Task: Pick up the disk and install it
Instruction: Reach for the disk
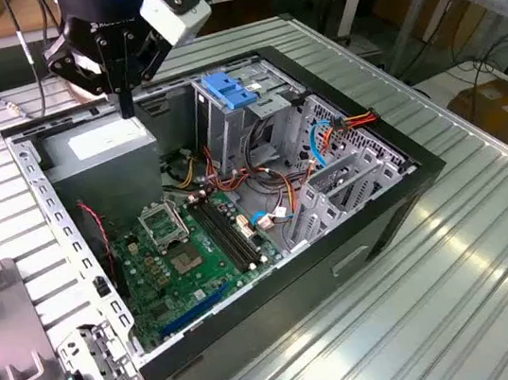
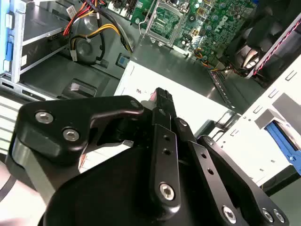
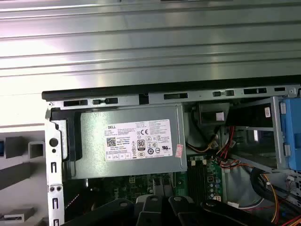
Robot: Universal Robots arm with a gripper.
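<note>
Black angular end effector (image 2: 162,96) above grey box (image 3: 129,141)

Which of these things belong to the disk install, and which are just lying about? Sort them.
Job in hand:
gripper, above the power supply
blue-railed part in the grey holder, probably the disk
drive cage under the blue latch, the likely slot

Lying about:
motherboard
cables
power supply

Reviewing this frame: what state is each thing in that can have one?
Computer case: lying on its side, side panel off.
Gripper: shut, holding nothing, above the power supply.
CPU socket: uncovered, no cooler over it.
Drive cage: bay looks empty.
</note>
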